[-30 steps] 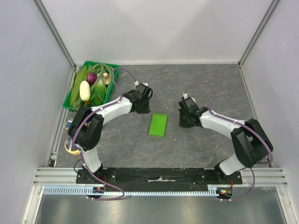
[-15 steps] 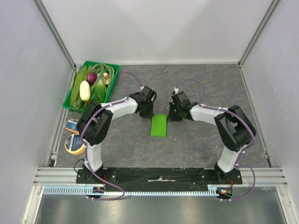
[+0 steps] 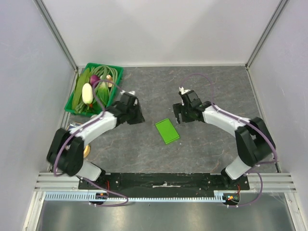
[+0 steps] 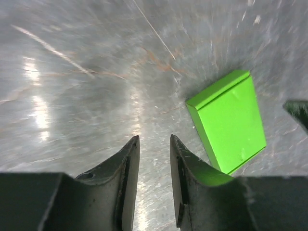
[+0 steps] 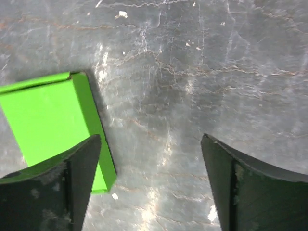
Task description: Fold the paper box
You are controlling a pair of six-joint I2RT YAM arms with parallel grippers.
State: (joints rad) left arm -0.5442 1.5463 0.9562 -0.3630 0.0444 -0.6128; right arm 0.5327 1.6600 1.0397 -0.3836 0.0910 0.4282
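The paper box (image 3: 167, 131) is a lime-green, closed flat packet lying free on the grey table (image 3: 211, 82), turned slightly askew. My left gripper (image 3: 136, 116) hovers to its upper left, apart from it; the left wrist view shows the box (image 4: 231, 122) off to the right of my left gripper (image 4: 154, 142), whose jaws stand a narrow gap apart with only table between them. My right gripper (image 3: 178, 114) is above and right of the box. In the right wrist view my right gripper (image 5: 150, 142) is wide open over bare table, with the box (image 5: 48, 120) beside its left finger (image 5: 79, 168).
A green crate (image 3: 104, 66) of vegetables sits at the back left, just beyond the left arm. A yellow tape roll (image 3: 87, 150) peeks out by the left arm's elbow. White walls close off the table on three sides.
Both grippers have let go of the box's far end and drawn back, the left one well to the left. The right jaws opened wide. The box has turned slightly on the table.
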